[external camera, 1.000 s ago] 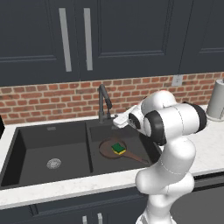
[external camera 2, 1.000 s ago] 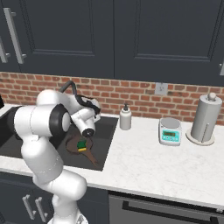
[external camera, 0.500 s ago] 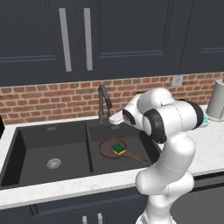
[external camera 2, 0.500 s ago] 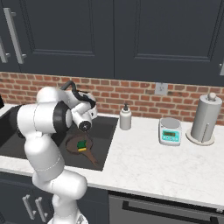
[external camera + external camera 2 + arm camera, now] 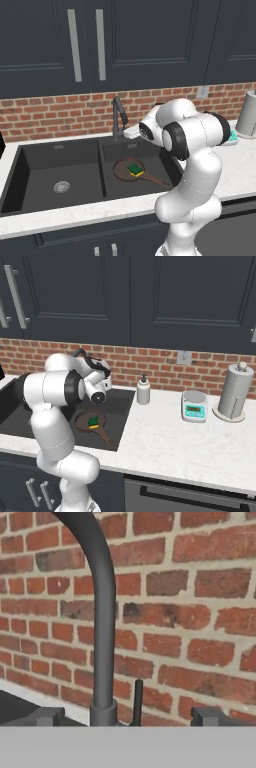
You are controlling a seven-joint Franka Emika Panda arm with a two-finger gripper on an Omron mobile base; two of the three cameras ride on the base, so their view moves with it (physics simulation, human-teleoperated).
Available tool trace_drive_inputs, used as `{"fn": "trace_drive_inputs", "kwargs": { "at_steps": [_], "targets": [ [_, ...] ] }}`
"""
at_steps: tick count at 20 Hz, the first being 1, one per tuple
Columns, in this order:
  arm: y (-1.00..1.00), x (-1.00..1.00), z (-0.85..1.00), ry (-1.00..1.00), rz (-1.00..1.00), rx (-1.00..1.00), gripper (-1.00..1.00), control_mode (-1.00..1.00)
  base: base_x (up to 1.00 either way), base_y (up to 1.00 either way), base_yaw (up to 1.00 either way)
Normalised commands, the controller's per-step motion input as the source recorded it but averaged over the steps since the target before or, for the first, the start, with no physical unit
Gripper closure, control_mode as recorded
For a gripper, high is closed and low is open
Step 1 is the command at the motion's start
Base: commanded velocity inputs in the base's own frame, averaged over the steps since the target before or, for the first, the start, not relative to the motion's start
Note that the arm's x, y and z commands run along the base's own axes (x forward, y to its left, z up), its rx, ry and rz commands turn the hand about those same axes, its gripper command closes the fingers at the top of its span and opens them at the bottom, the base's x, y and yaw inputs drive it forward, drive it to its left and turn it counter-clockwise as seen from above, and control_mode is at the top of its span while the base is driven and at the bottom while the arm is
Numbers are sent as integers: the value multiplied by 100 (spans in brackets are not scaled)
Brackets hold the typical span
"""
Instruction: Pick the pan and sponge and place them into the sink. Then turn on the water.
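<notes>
We see end effector (image 5: pixel 125 717) spread wide, empty, facing faucet (image 5: pixel 102 627) | sponge (image 5: pixel 135 169) on pan (image 5: pixel 131 170) in sink (image 5: pixel 60 165)

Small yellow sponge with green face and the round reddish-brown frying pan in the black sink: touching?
Touching. Left base view shows the sponge lying on the pan, inside its rim, in the sink's right basin.
</notes>
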Motion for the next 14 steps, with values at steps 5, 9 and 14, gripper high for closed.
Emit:
{"fn": "trace_drive_inputs", "kwargs": {
  "at_steps": [5, 9, 14],
  "targets": [
    [0, 10, -11, -1, -2, 4, -100, -100, 0, 0, 0],
    [0, 12, -8, -4, -2, 4, -100, -100, 0, 0, 0],
    [3, 16, -4, -3, -1, 2, -100, -100, 0, 0, 0]
  ]
}}
